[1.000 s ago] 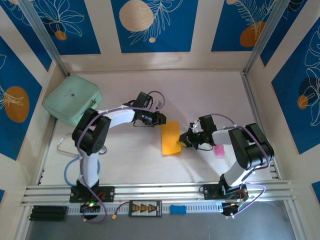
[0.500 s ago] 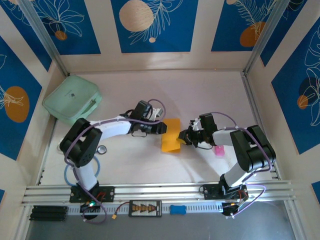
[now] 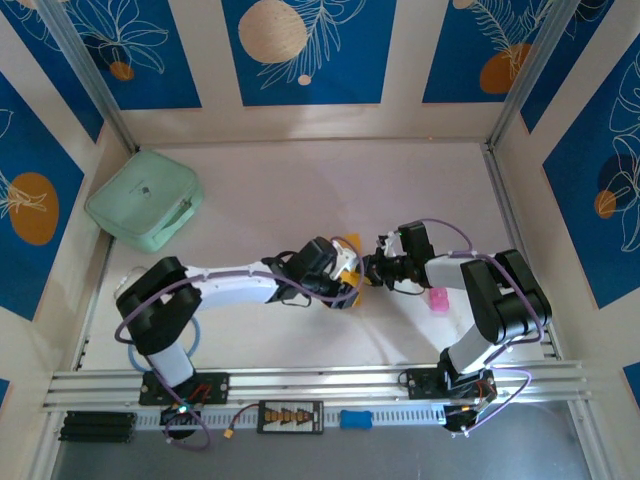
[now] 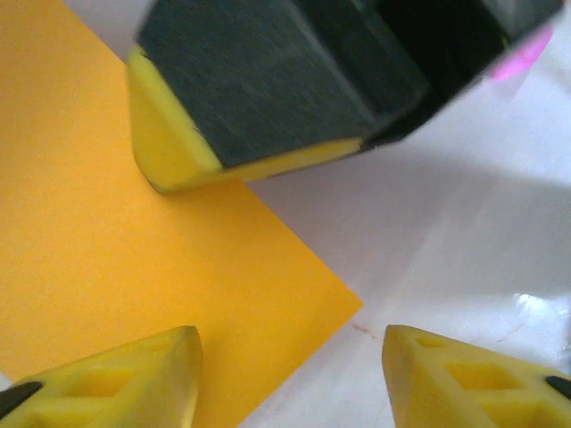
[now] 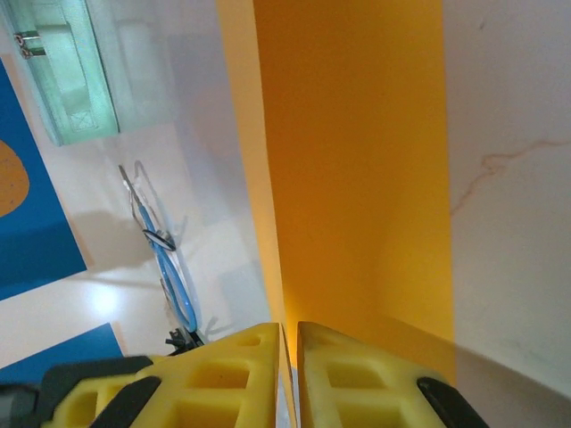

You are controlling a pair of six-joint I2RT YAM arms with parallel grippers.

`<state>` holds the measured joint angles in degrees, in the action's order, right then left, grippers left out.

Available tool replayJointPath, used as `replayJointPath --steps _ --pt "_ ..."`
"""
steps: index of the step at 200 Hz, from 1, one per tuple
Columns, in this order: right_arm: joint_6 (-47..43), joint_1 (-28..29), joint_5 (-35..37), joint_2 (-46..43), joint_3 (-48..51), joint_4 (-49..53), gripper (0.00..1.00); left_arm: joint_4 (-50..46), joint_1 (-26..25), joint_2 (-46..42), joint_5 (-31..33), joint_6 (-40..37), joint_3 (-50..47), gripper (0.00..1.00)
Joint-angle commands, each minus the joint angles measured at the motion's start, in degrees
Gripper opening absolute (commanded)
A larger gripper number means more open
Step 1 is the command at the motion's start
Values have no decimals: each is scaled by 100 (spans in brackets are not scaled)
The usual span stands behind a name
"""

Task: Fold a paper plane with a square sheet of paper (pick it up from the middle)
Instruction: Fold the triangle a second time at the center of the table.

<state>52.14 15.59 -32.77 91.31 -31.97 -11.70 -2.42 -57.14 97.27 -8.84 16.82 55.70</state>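
Note:
The square sheet of paper (image 5: 357, 160) is orange-yellow and lies folded on the white table, one layer lifted along its right side. My right gripper (image 5: 290, 339) is shut on its near edge, which runs up between the two yellow pads. In the top view that gripper (image 3: 373, 270) sits at the paper's right side. My left gripper (image 3: 345, 278) hovers low over the paper (image 3: 351, 243) and covers most of it. Its fingers (image 4: 116, 383) stand wide apart and open, one over the paper (image 4: 107, 259), the other over bare table beyond the paper's corner.
A mint-green case (image 3: 145, 200) lies at the back left. A small pink object (image 3: 438, 300) sits on the table just right of the right gripper. A blue cable loop (image 5: 169, 267) lies near the left arm's base. The enclosure walls (image 3: 300, 120) ring the table.
The left arm has swung right and back from beside the paper to over it, and its jaws have opened. The right gripper has kept its hold and shifted slightly forward.

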Motion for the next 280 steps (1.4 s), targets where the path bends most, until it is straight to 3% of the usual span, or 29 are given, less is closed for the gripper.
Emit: replayJointPath --steps 1,37,76,167,234,280 --pt "-117 -48 -200 63 -126 206 15 -556 -337 -33 1142 -811 323 59" --pt "-121 -54 -228 66 -127 205 15 -750 -868 119 2233 -1430 487 71" --pt "-119 -61 -212 45 -131 221 15 -820 -1153 379 2718 -1849 653 76" --pt "-116 -66 -193 12 -117 232 15 -822 -1238 595 2676 -1948 772 78" --pt "-116 -67 -156 -25 -104 298 15 -818 -1238 724 2804 -1866 825 64" --pt "-125 -90 -133 -99 -70 330 16 -759 -1221 562 2827 -1729 778 42"
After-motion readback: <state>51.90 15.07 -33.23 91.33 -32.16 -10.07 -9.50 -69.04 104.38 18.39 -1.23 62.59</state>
